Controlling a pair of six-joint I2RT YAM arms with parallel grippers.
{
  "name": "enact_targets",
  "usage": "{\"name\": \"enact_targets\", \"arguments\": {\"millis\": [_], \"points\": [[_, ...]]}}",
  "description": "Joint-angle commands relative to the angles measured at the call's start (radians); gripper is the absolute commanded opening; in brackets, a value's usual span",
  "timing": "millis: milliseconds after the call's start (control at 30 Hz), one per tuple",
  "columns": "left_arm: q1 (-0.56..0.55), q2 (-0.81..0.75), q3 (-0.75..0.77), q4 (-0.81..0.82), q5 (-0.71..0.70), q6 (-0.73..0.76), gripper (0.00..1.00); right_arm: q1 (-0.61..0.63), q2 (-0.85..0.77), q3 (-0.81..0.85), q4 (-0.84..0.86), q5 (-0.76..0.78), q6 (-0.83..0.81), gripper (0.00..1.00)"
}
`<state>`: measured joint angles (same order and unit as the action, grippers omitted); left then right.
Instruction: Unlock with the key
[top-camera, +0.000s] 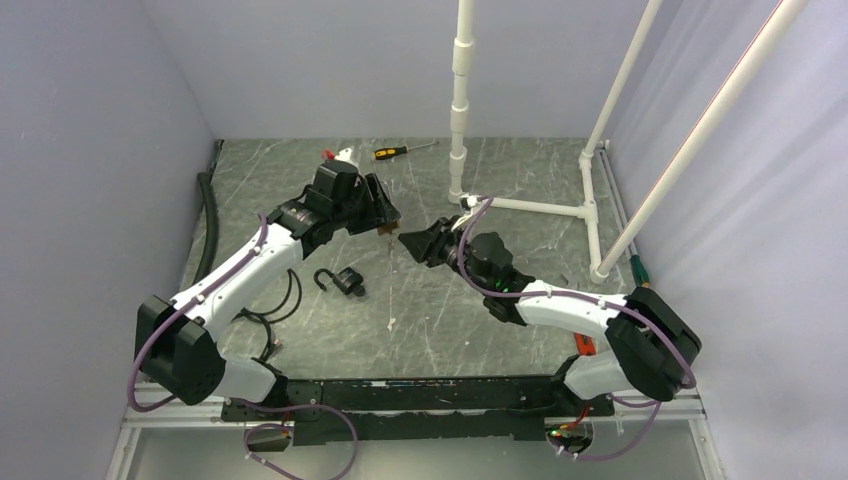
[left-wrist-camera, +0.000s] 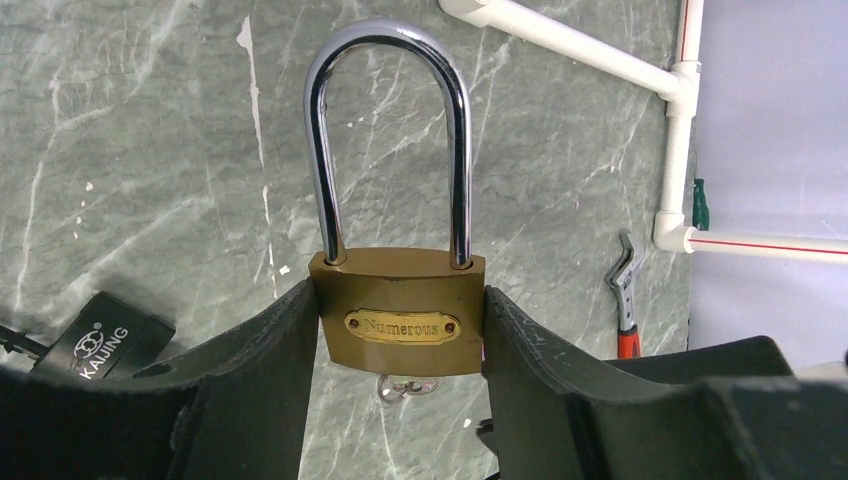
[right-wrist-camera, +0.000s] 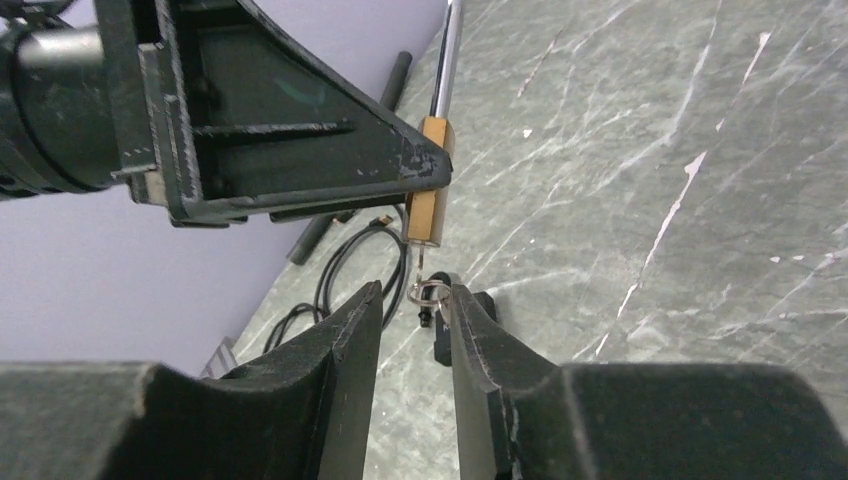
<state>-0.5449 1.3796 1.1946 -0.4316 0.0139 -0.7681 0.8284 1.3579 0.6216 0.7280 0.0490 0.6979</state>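
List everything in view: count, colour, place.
brass padlock: 1, brass, clamped in left gripper, shackle closed
key: 1, silver, on ring, hanging from brass padlock's underside
black padlock: 1, black, on table between arms, shackle open
screwdriver: 1, yellow-black handle, table's far edge
adjustable wrench: 1, red handle, near pipe frame
pipe frame: 1, white, far right
hose: 1, black, table's left edge
table: 1, grey marbled, underneath
left gripper: 1, black, shut on brass padlock
right gripper: 1, black, open, tips at key ring
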Motion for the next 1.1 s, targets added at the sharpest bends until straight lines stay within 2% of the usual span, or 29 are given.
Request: {"name": "enact_targets", "arguments": {"millis": [0, 533, 667, 700, 1067], "points": [[-0.004, -0.016, 0.031, 0.08, 0.033, 0.0, 0.0, 0.015, 0.042, 0.035, 0.074, -0.037, -0.026, 0.32], [-0.004, -0.017, 0.034, 0.079, 0.053, -0.01, 0.0, 0.024, 0.111, 0.074, 0.116, -0.012, -0.048, 0.19], [-0.004, -0.02, 0.032, 0.079, 0.051, -0.01, 0.0, 0.024, 0.12, 0.086, 0.105, 0.001, -0.05, 0.03], [-0.004, -0.022, 0.032, 0.079, 0.051, -0.01, 0.0, 0.024, 0.124, 0.086, 0.105, 0.004, -0.05, 0.01], [-0.004, -0.028, 0.023, 0.093, 0.061, -0.011, 0.0, 0.024, 0.137, 0.102, 0.11, 0.022, -0.06, 0.0]]}}
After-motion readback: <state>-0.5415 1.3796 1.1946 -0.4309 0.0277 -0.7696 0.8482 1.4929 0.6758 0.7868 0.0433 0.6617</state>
